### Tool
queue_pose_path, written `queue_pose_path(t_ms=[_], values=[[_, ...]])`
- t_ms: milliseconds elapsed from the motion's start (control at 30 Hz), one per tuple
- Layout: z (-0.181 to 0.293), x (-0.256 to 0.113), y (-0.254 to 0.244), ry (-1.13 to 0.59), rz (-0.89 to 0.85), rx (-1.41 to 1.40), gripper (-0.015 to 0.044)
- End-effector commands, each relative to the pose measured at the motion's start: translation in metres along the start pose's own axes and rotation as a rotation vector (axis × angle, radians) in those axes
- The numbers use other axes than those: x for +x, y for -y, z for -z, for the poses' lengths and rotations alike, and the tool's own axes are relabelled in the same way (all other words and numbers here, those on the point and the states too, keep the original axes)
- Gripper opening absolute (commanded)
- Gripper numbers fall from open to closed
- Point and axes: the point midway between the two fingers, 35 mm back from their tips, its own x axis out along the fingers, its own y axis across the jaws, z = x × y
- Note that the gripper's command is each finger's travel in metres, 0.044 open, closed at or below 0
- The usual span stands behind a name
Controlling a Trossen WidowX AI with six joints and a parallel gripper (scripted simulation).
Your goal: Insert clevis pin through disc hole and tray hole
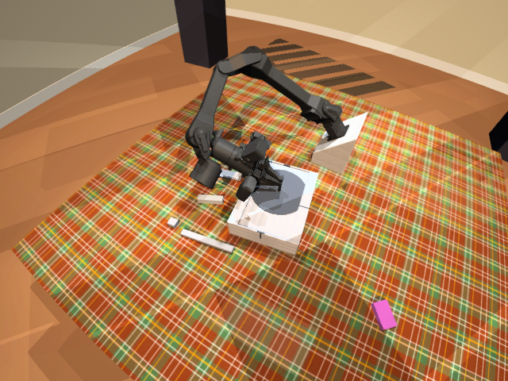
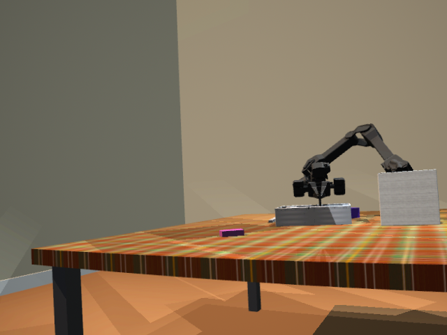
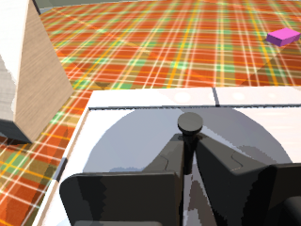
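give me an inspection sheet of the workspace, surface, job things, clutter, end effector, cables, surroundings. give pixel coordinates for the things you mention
surface: red, green and yellow plaid tabletop point(image 1: 430, 246) point(image 2: 162, 248) point(image 3: 155, 52)
disc: wide grey metal disc point(image 1: 286, 205) point(image 3: 118, 141), inside the pale rimmed rectangular tray point(image 1: 262, 242) point(image 2: 295, 216) point(image 3: 141, 98)
pin: dark round-headed metal pin point(image 3: 190, 123), upright, head up, over the disc; how far it is in, cannot tell
clutter: pink rectangular block point(image 1: 384, 314) point(image 2: 231, 232) point(image 3: 283, 37), away from the tray; small pale blocks and a long pale bar point(image 1: 207, 240) beside it
end effector point(image 1: 281, 186) point(image 2: 319, 197) point(image 3: 187, 139): shut on the pin
cables: nothing seen
surroundings: beige and grey-green walls, orange-brown floor
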Motion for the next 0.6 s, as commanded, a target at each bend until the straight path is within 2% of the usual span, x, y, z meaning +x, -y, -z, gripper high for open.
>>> queue_pose_path(t_ms=[0,567], values=[[0.0007,-0.0003,0.0028,0.001,-0.001,0.002,0.0],[0.0012,-0.0016,0.0078,0.001,0.0,0.002,0.0]])
